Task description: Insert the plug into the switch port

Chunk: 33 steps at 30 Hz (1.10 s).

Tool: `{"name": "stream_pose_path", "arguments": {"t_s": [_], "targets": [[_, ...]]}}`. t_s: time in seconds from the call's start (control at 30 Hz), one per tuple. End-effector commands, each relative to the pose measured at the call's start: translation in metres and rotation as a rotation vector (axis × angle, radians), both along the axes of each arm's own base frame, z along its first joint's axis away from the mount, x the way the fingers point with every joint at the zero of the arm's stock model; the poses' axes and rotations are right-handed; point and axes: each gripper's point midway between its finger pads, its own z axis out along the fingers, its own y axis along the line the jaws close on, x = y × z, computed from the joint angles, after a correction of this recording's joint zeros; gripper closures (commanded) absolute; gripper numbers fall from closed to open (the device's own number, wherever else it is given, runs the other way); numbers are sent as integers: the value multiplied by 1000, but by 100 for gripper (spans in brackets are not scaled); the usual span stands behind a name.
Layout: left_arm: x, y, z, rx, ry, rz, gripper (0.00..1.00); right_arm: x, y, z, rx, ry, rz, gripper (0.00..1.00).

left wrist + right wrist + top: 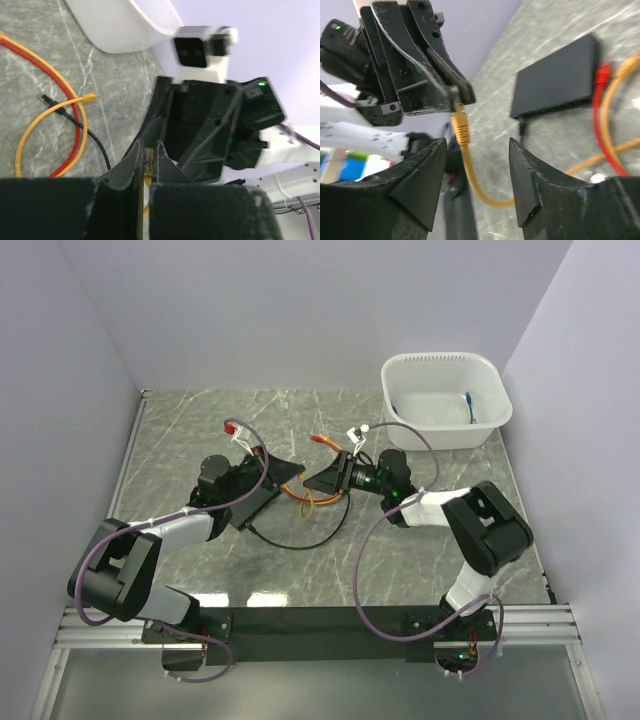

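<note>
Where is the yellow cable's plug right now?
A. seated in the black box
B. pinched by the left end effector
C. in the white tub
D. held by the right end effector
B: the left end effector pinches the plug, apart from the black box; the right end effector is open.

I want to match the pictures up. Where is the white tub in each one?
Top external: the white tub sits at the upper right of the table.
Left wrist: the tub is at the top edge, and only part of its side shows.
Right wrist: not in it.
Shared landmark: the orange cable lying on the table shows in all three views.
</note>
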Motion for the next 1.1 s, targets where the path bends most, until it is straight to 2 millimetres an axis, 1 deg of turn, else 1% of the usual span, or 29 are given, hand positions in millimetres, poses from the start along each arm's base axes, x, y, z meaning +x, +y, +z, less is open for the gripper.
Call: {"name": "stream_pose_path", "arguments": {"t_s": [0.0,0.03,0.1,0.13,0.17,0.23,0.27,0.3,0.33,0.37,0.4,0.43,0.47,0.5,0.53,0.57,0.6,0.63,0.67,0.7,0.77,0.9,0.93,1.0,1.07], "targets": [[10,2,16,-6,-25,49,99,15,-13,19,-99,-139,-118,39],[12,4,14,2,-12,69,100,14,-14,20,-117,-153,-132,38],[23,12,10,17,14,143,99,21,-21,23,-186,-187,-201,38],[26,16,2,31,56,167,99,21,-21,22,-214,-196,-213,38],[29,20,-1,34,73,190,99,21,-17,24,-261,-217,-213,38],[36,34,-11,22,121,237,99,28,-14,26,-325,-238,-262,40],[42,45,-16,16,142,265,100,22,-2,30,-363,-269,-241,41],[43,50,-19,0,165,267,100,27,-1,32,-397,-284,-281,41],[42,55,-25,-4,186,269,99,28,3,32,-422,-294,-286,41],[49,69,-28,-19,196,299,100,25,15,35,-448,-312,-266,42],[51,77,-30,-32,207,309,99,27,19,34,-466,-315,-269,43],[47,81,-35,-57,237,300,100,30,23,34,-486,-318,-282,44],[52,95,-36,-75,237,327,99,34,27,31,-526,-321,-282,46],[52,100,-39,-83,250,332,99,30,35,29,-549,-331,-273,46],[51,104,-44,-85,271,340,99,42,38,31,-589,-355,-313,48],[54,111,-47,-83,281,358,99,42,39,24,-639,-350,-313,48],[53,114,-52,-75,298,369,99,37,48,22,-663,-365,-300,48],[54,117,-55,-72,304,381,99,43,48,20,-704,-374,-332,48],[55,121,-57,-73,314,394,99,47,56,16,-747,-385,-320,49],[55,123,-61,-71,329,401,99,46,63,15,-767,-394,-315,50],[57,127,-66,-67,345,420,100,53,73,6,-825,-407,-314,51],[58,132,-73,-57,367,435,100,59,89,-8,-878,-420,-286,57],[58,132,-75,-54,373,437,100,60,92,-6,-874,-425,-284,59],[58,133,-79,-52,382,437,99,59,97,-12,-877,-424,-265,61],[59,134,-80,-53,380,439,100,58,101,-11,-867,-430,-253,63]]}}
